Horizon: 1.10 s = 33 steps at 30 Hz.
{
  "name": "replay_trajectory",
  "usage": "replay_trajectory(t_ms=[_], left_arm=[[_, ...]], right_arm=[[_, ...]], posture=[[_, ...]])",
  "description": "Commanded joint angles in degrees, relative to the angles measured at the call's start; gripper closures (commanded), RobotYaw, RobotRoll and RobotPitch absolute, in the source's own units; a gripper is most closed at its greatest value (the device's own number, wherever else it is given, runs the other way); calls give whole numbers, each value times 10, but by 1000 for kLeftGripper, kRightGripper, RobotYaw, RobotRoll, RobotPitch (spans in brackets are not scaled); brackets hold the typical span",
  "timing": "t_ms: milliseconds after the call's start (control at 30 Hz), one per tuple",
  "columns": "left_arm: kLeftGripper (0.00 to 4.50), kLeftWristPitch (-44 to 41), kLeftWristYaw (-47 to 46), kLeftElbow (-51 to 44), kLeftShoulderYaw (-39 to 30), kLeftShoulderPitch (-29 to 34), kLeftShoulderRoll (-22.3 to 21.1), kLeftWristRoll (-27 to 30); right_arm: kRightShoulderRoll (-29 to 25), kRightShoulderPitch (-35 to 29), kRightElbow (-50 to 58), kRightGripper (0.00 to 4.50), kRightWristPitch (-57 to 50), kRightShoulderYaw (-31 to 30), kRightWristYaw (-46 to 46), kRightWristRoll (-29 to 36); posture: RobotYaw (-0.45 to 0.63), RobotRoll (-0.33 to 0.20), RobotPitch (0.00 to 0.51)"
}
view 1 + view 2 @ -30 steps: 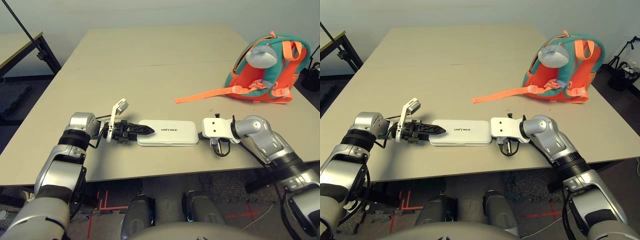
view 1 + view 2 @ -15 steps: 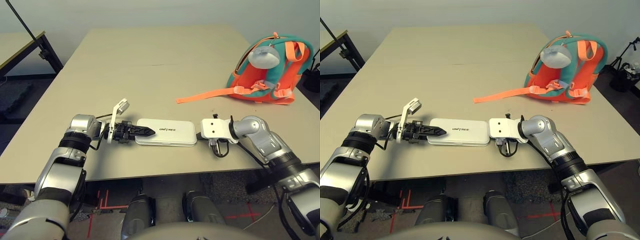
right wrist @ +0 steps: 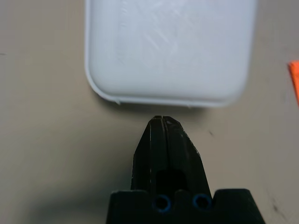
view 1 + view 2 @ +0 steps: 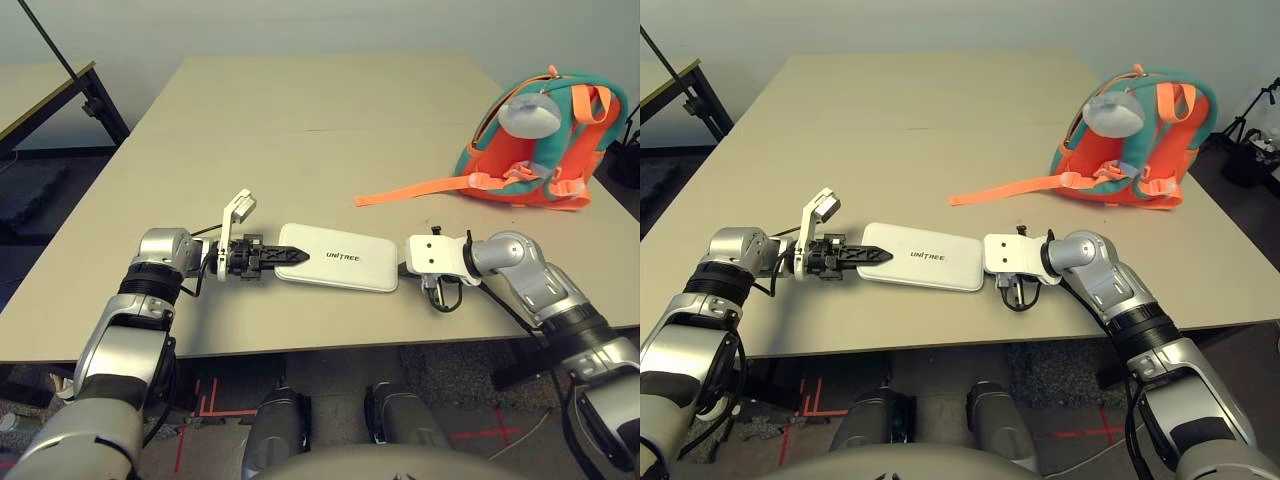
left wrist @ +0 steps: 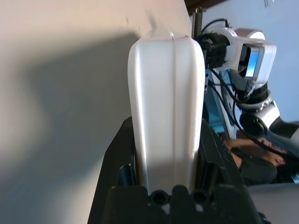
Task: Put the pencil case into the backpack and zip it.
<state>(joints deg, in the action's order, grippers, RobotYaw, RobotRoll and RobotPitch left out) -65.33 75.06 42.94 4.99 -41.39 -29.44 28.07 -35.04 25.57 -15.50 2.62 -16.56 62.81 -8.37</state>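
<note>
The white pencil case (image 4: 337, 257) is tilted on the table (image 4: 300, 120), one end raised between the two fingers of the left gripper (image 4: 278, 258), which are pressing on it. The right gripper (image 3: 163, 122), fingers together, is pointing at the other end, just apart. The backpack (image 4: 540, 140) is standing well apart.

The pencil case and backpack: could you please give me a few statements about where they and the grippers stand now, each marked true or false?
1. The left gripper is shut on one end of the pencil case. True.
2. The pencil case is inside the backpack. False: it is out on the table, apart from the backpack.
3. The right gripper grips the case. False: it is shut, just short of the case's edge.
4. An orange strap trails from the backpack across the table. True.
</note>
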Motion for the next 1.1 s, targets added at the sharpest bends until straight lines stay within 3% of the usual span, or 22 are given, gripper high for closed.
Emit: replay_trajectory(t_ms=[33,333,567,767,1100], left_arm=[[3070,25,-33,15,-39,-30,-6,-2],[3088,54,-74,18,-131,-71,-7,23],[3088,66,-139,-66,-205,-42,21,58],[3088,72,-200,-154,-250,-9,49,90],[3089,35,-234,-259,-252,15,57,138]], right_arm=[[-9,-10,4,3578,-26,40,-26,27],[1,-53,86,65,-188,178,-118,130],[21,-41,130,0,-358,312,-260,197],[32,-3,145,0,-450,403,-417,197],[34,44,48,0,-410,414,-520,181]], posture=[[-171,0,19],[-175,0,21],[-204,0,32],[-202,0,37],[-172,0,39]])
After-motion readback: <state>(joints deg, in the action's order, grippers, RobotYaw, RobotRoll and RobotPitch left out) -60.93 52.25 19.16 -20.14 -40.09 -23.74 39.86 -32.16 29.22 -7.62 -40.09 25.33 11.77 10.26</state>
